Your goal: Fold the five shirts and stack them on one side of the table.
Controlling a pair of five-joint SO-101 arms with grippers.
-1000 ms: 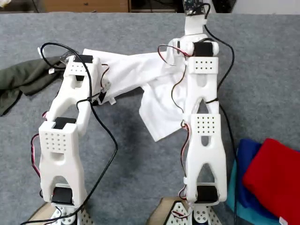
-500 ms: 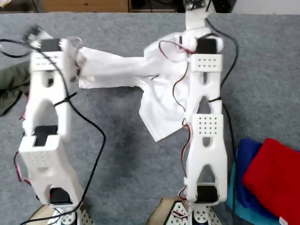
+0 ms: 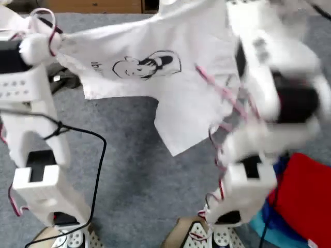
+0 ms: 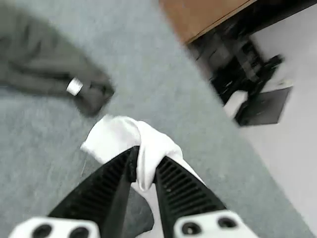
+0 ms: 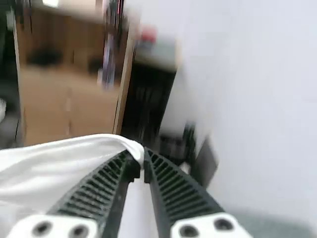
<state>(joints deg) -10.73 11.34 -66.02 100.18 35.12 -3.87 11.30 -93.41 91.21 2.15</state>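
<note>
white shirt (image 3: 176, 103), small lettering (image 3: 96, 65), too blurred to read

The white shirt (image 3: 170, 98) is seen to be made of thin, matt cloth, softly creased, with a black line drawing printed on it. The table (image 3: 129, 181) is covered with a grey, felt-like fabric of rough, fuzzy finish. The arm shells (image 3: 39, 134) are formed of white, matt plastic; the fingers (image 4: 109, 188) of the left gripper (image 4: 146, 163) and of the right gripper (image 5: 140, 161) are moulded in black plastic, ribbed on their inner faces. The dark olive shirt (image 4: 39, 69) and the red cloth (image 3: 305, 196) are likewise matt. The cabinet (image 3: 98, 6) is faced in smooth brown wood.
</note>
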